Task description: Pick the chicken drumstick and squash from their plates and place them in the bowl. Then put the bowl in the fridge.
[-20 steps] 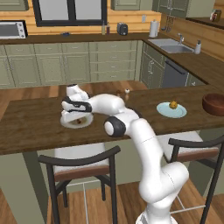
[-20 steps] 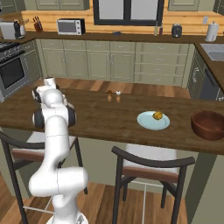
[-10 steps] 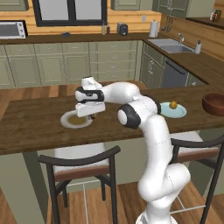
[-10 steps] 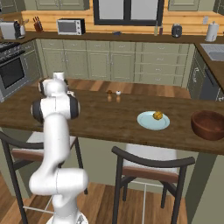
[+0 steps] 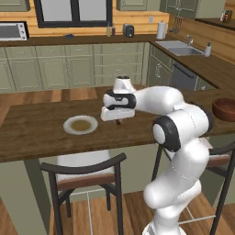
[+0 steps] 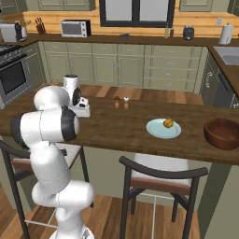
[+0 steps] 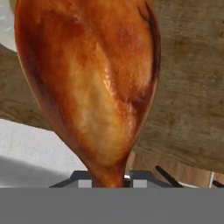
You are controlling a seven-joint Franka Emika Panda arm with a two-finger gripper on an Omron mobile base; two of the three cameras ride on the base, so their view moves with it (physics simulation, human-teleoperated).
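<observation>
My gripper (image 5: 118, 120) hangs just above the wooden counter, to the right of the whitish plate (image 5: 81, 125), and is shut on the chicken drumstick (image 5: 119, 122). In the hand view the glossy orange-brown drumstick (image 7: 92, 87) looms close, its narrow bone end pinched at the gripper (image 7: 109, 180). The squash (image 6: 168, 123) lies on the pale blue plate (image 6: 157, 131) farther right along the counter. The dark wooden bowl (image 6: 223, 133) stands at the counter's right end, also seen as the bowl (image 5: 225, 109) past my elbow. The fridge is out of view.
Two small shakers (image 6: 121, 101) stand on the far side of the counter between my hand and the blue plate. Dark-framed stools (image 5: 85, 172) (image 6: 161, 175) are tucked under the counter's near edge. A sink (image 5: 179, 48) sits in the back counter.
The arm has swung right from over the whitish plate, carrying the drumstick with it. The plate is left with nothing on it. The grip has stayed shut.
</observation>
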